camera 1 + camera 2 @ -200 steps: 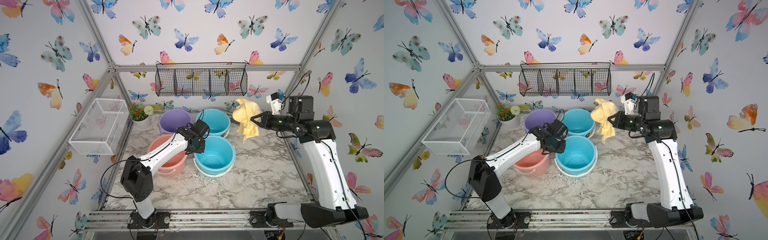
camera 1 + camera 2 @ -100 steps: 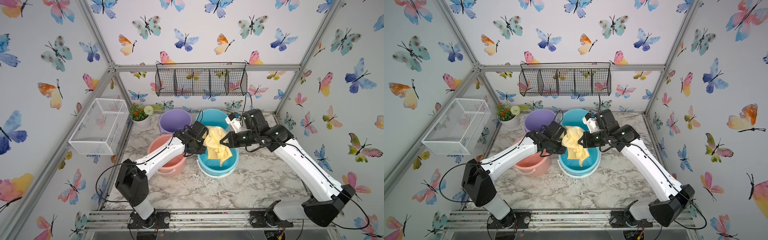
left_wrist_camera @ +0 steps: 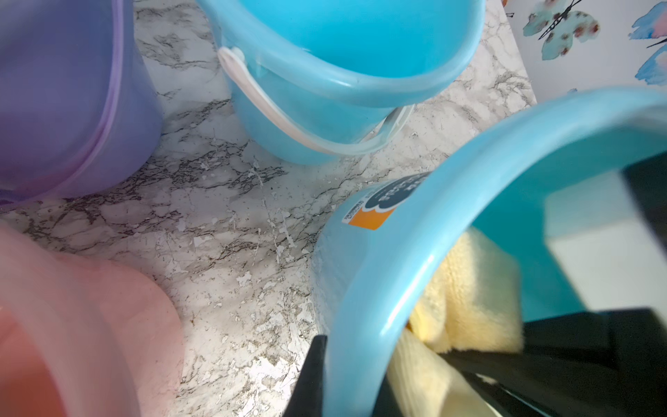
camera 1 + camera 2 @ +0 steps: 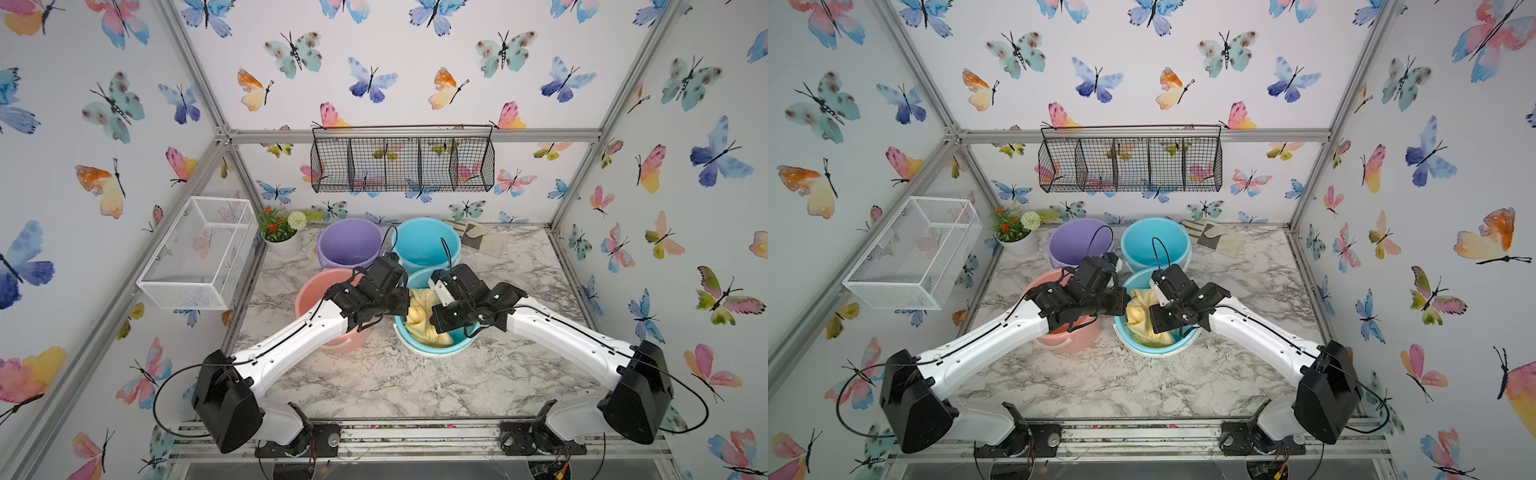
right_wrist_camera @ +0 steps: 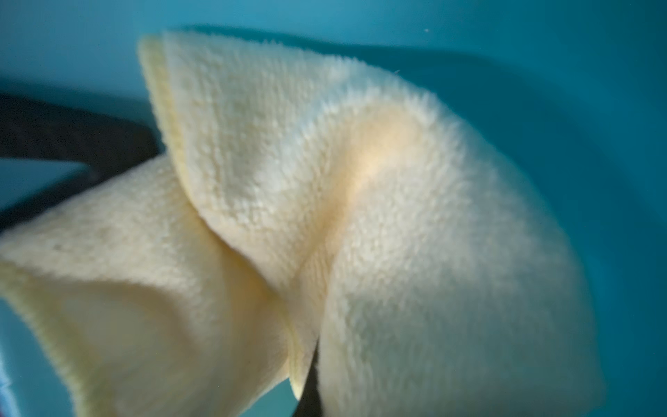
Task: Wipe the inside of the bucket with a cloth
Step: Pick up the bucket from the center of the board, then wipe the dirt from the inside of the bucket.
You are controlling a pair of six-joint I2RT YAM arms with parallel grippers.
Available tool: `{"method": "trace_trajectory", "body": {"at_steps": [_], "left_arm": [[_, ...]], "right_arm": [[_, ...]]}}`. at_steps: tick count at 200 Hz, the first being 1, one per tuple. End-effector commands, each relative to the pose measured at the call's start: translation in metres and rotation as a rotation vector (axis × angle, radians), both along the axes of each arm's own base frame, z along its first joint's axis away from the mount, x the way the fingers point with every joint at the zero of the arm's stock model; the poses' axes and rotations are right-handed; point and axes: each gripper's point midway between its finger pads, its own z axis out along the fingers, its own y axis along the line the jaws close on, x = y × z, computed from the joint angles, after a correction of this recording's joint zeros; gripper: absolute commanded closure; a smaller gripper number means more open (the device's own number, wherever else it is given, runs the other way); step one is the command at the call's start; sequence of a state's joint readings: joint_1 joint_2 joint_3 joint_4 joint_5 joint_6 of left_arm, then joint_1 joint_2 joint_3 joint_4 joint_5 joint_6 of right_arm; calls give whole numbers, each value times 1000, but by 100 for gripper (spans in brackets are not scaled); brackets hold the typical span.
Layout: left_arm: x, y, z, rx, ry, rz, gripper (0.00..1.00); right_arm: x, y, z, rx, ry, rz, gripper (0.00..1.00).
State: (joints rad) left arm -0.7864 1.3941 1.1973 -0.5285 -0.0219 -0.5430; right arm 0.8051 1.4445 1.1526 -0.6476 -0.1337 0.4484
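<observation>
With the left gripper [image 3: 346, 386] clamped on the rim of the round light-blue plastic bucket [image 4: 432, 351], near the middle of the marble desk [image 4: 415, 382], the right gripper [image 4: 1160, 324], closed on the fluffy pale yellow fabric cloth [image 4: 422, 316], should press it against the wall and sweep round. The cloth sits bunched inside the bucket, plush and folded.

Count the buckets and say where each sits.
4: purple bucket and far blue bucket side by side at the back; pink bucket in front of the purple, partly under the left arm; near blue bucket beside it, holding the cloth. None seems hidden.
</observation>
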Motion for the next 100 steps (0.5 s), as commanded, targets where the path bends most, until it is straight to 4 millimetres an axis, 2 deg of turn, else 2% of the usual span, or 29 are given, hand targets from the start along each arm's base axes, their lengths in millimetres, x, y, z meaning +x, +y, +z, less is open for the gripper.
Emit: {"method": "trace_trajectory", "body": {"at_steps": [1, 52, 86, 100], "left_arm": [[5, -10, 25, -92, -92, -3, 100], [-10, -31, 27, -84, -107, -78, 100], [-18, -38, 26, -91, -88, -116, 100], [-21, -41, 24, -88, -74, -130, 100]], "right_arm": [[12, 10, -4, 42, -89, 22, 98], [17, 22, -44, 37, -85, 62, 98], [35, 19, -63, -35, -155, 52, 98], [45, 19, -63, -51, -220, 63, 98]]}}
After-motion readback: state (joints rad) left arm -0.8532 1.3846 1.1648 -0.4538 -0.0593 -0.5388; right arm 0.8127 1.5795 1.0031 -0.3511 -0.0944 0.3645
